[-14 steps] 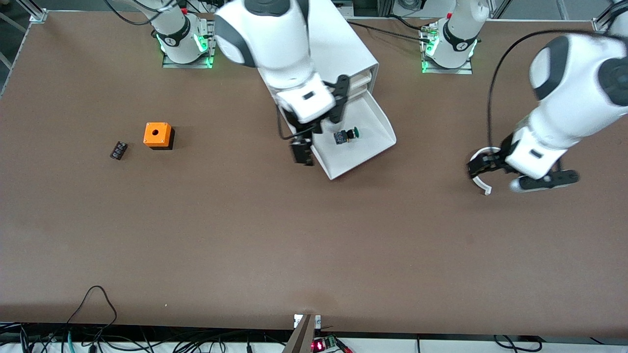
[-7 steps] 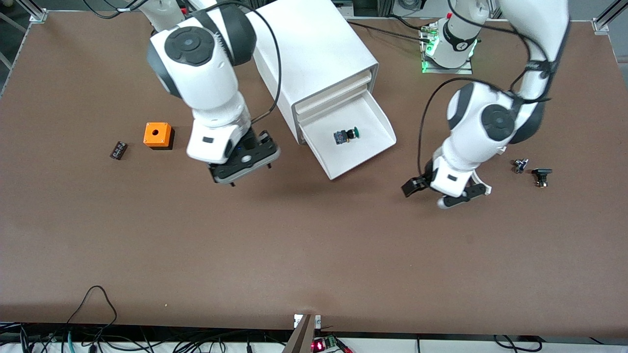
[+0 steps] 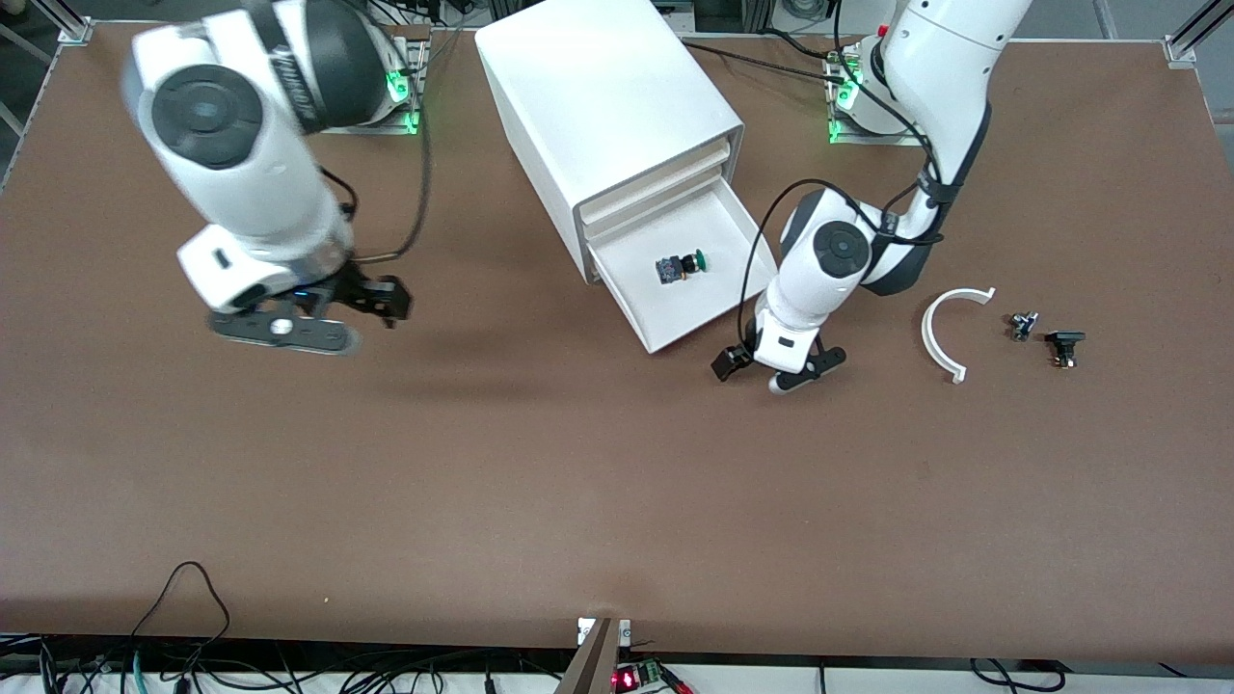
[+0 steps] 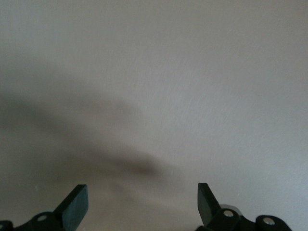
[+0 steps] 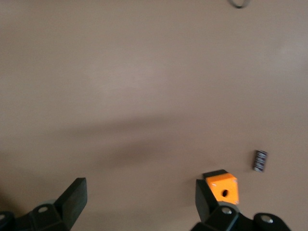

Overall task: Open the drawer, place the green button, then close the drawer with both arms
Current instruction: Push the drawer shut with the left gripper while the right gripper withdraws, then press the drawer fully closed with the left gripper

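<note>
Currently, I log the scene as follows.

Drawer (image 3: 718, 299): the only one seen in the white cabinet (image 3: 598, 96), pulled out, its tray open toward the front camera. I judge it stands out so the button could go in from above; closing is what remains.

Button (image 3: 680, 266): lying on its side on the tray floor, green cap toward the left arm's end of the table. Placement looks done.

Left gripper (image 3: 779, 364): empty, fingers (image 4: 77, 204) spread apart, low over bare table just beside the drawer's front corner. I read this as lining up to push the front in.

Right gripper (image 3: 304, 313): empty, fingers (image 5: 72, 195) apart, raised over the table toward the right arm's end, well apart from the drawer. I take it as waiting clear.

Orange cube (image 5: 222, 187) and small black block (image 5: 260, 160): seen by the right wrist only, untouched.

White curved piece (image 3: 945, 328) and two small dark parts (image 3: 1046, 335): on the table toward the left arm's end.
</note>
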Controlling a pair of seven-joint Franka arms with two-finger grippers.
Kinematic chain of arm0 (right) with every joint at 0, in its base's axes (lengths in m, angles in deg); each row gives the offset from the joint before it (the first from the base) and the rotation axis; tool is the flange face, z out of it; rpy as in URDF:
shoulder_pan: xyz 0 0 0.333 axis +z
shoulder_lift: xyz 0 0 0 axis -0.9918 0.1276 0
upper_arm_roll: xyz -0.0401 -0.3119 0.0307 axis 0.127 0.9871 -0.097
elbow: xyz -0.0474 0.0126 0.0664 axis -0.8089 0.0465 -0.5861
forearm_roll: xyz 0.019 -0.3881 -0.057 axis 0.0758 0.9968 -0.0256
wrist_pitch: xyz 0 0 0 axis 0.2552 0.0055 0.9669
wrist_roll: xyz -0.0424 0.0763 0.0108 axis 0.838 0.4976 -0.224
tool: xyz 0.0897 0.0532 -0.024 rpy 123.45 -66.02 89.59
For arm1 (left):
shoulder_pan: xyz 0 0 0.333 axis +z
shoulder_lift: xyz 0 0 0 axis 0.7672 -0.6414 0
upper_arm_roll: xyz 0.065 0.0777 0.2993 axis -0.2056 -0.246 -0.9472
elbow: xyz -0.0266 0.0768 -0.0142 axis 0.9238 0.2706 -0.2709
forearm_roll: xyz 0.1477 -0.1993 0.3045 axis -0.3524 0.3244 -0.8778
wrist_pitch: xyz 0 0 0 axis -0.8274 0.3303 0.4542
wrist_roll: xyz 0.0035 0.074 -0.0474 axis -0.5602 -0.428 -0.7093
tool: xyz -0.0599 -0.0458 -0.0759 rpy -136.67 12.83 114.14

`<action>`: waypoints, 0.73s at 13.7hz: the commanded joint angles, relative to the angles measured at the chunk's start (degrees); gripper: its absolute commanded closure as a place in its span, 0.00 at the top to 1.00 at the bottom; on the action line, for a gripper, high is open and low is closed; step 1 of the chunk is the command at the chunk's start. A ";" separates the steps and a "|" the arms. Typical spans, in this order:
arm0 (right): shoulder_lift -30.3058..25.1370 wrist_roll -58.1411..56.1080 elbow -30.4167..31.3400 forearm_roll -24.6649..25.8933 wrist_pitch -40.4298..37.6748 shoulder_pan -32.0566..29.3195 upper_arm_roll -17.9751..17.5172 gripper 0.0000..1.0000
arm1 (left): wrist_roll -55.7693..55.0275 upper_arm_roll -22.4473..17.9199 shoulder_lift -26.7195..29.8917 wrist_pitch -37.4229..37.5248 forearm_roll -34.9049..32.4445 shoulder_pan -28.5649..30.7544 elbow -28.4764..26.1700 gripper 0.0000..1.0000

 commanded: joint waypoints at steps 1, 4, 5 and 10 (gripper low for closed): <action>-3.90 -2.60 2.37 -2.48 0.27 -3.81 2.23 1.00 | -2.40 -0.41 2.39 -0.01 0.70 -1.40 -3.16 1.00; -5.66 -10.61 3.25 -5.93 -0.25 -4.43 7.85 1.00 | -2.14 3.36 3.97 0.61 0.61 -1.67 -7.20 1.00; -6.19 -12.80 4.12 -5.93 0.18 -4.43 9.52 1.00 | -2.05 4.50 4.76 1.57 0.70 -1.67 -7.82 1.00; -10.13 -24.51 9.92 -13.48 0.72 -4.52 19.38 1.00 | -1.61 8.55 8.81 9.21 0.70 -1.58 -8.18 1.00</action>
